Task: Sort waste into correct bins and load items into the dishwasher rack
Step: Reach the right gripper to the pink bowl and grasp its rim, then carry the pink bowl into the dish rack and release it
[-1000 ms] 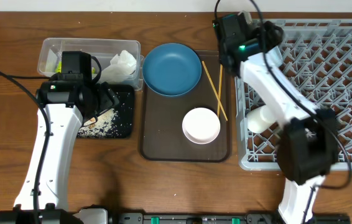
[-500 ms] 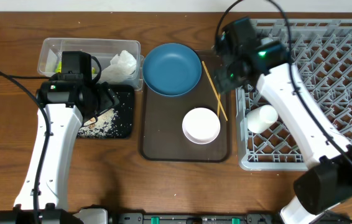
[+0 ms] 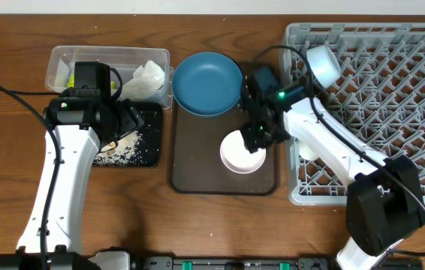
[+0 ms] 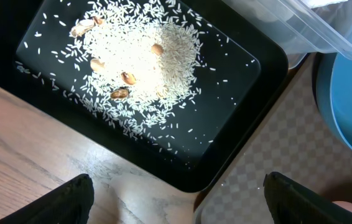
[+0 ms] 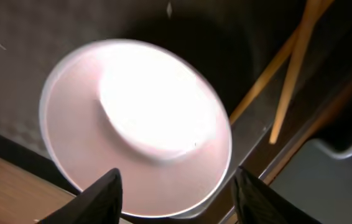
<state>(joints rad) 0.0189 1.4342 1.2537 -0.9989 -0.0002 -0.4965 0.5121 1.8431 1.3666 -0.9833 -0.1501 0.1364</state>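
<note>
Your right fingers [image 5: 175,186] have come from the rack [image 3: 393,97] to the white bowl [image 5: 138,118]. At left, your left fingers [image 4: 182,193] hang released over rice [image 4: 138,62] in the black tray [image 4: 238,124]. Right fingers flank the bowl on the brown tray [image 3: 197,150]; you can't tell if they grasp it.

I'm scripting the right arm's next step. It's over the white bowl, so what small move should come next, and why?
Probably lower the right gripper a little and close it on the rim of the white bowl. Its jaws stand apart with the bowl's near edge between them, and the bowl sits on the brown tray, not yet in the grey rack.
</note>
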